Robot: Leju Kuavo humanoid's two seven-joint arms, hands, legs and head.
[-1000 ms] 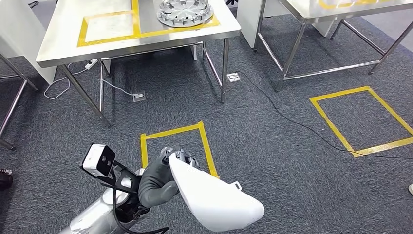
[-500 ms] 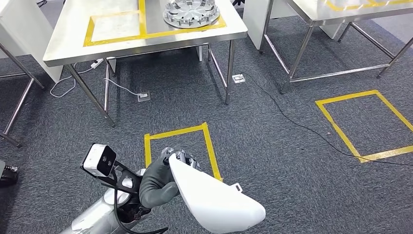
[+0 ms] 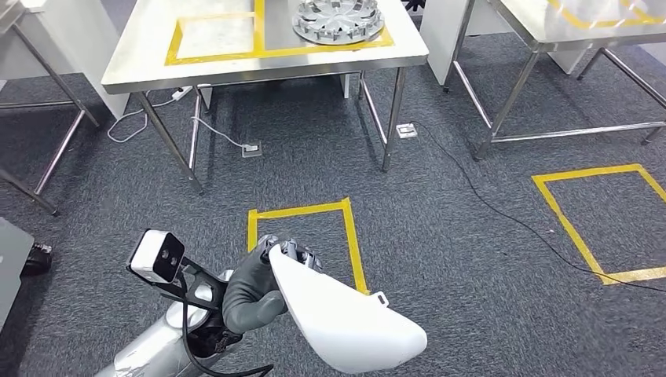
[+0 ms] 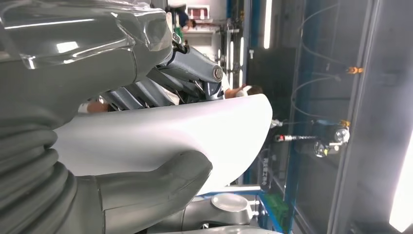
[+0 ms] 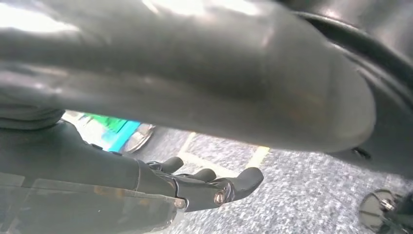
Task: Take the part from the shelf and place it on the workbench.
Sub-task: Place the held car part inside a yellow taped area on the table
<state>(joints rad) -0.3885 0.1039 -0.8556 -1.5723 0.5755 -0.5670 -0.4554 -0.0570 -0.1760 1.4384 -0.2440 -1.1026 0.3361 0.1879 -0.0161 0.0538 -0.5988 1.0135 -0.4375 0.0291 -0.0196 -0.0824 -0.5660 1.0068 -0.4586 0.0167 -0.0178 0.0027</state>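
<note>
In the head view my left hand (image 3: 251, 290) grips a smooth white curved part (image 3: 342, 322) by its near end, low in front of me above the carpet. The left wrist view has the same white part (image 4: 160, 136) lying across my left hand (image 4: 146, 190), thumb under it and fingers over it. Ahead stands the steel workbench (image 3: 157, 55) marked with yellow tape rectangles; a silver wheel cover (image 3: 338, 20) lies in its right rectangle. My right hand (image 5: 195, 187) hangs over the carpet with its fingers stretched out and nothing in them.
A yellow tape square (image 3: 306, 236) is marked on the carpet just ahead of me, another (image 3: 605, 228) at the right. A second steel table (image 3: 550, 23) stands at the far right. A black cable (image 3: 487, 196) and floor sockets (image 3: 251, 148) lie between the tables. A light grey cart sits at the left edge.
The whole view has shifted: the workbench and floor squares now sit further right in the picture. My left hand holds the white part just as before.
</note>
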